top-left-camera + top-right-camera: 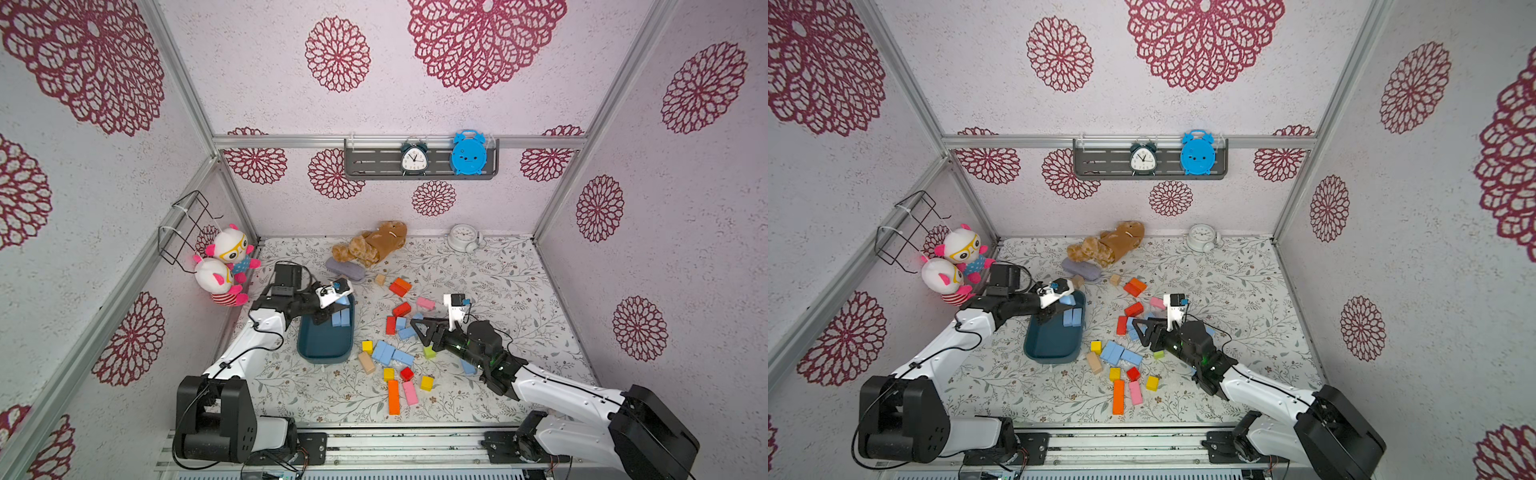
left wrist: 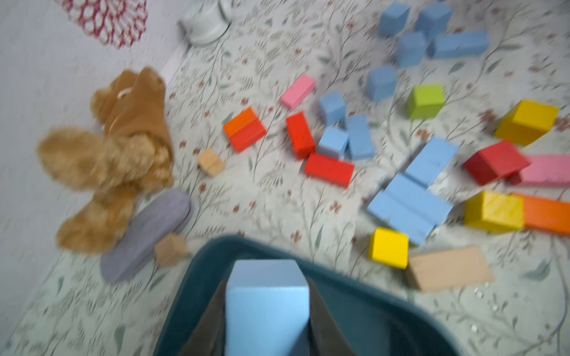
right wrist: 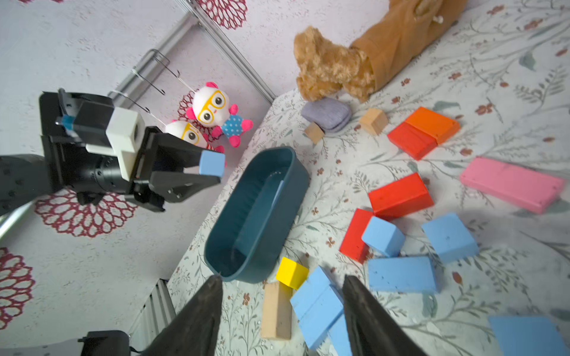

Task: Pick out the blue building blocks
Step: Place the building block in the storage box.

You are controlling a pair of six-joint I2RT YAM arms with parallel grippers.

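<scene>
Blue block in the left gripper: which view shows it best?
The right wrist view: it shows the left gripper side-on, shut on the blue block over the tray. The left wrist view has the block close between the fingers, but blurred. In both top views only a sliver shows past the gripper.
</scene>
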